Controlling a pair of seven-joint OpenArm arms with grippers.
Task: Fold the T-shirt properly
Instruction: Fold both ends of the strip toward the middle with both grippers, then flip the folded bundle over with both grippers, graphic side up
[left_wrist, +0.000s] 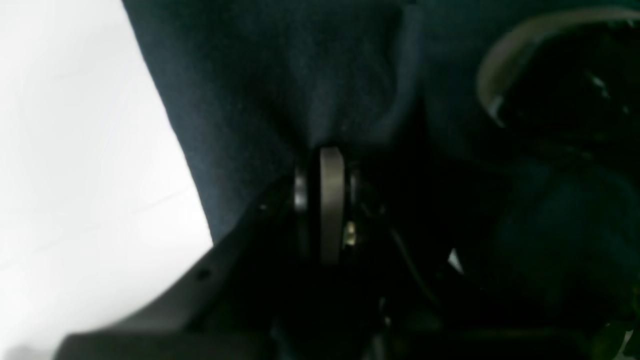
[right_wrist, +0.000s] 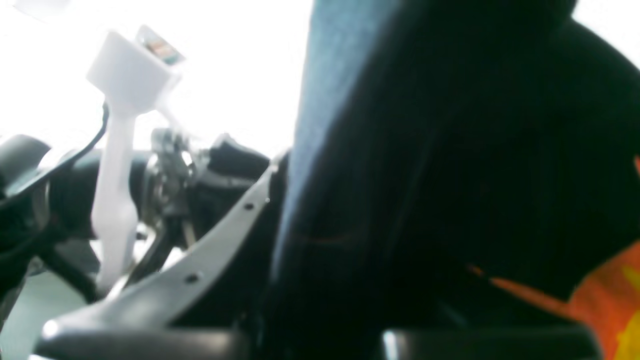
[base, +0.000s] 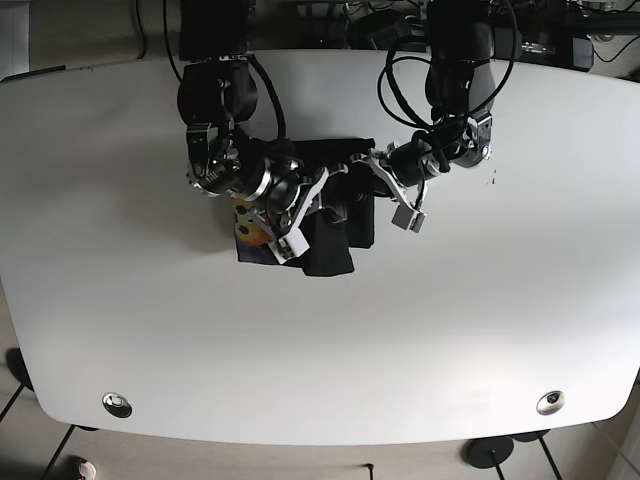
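The dark T-shirt (base: 330, 248) lies bunched in the table's middle, with an orange and yellow print (base: 248, 232) showing at its left edge. My left gripper (base: 372, 172), on the right in the base view, is shut on a fold of the dark cloth (left_wrist: 280, 75); the cloth is pinched between the fingertips (left_wrist: 331, 165). My right gripper (base: 305, 195) holds the shirt near its middle. In the right wrist view the cloth (right_wrist: 425, 150) fills the space between the jaws and the print (right_wrist: 600, 295) hangs at the lower right. Both grippers are close together over the shirt.
The white table (base: 130, 300) spreads wide on all sides of the shirt and shows in the left wrist view (left_wrist: 75, 150). The left arm with its white camera mount (right_wrist: 117, 150) stands close beside the right gripper. Cables (base: 400, 70) hang at the back.
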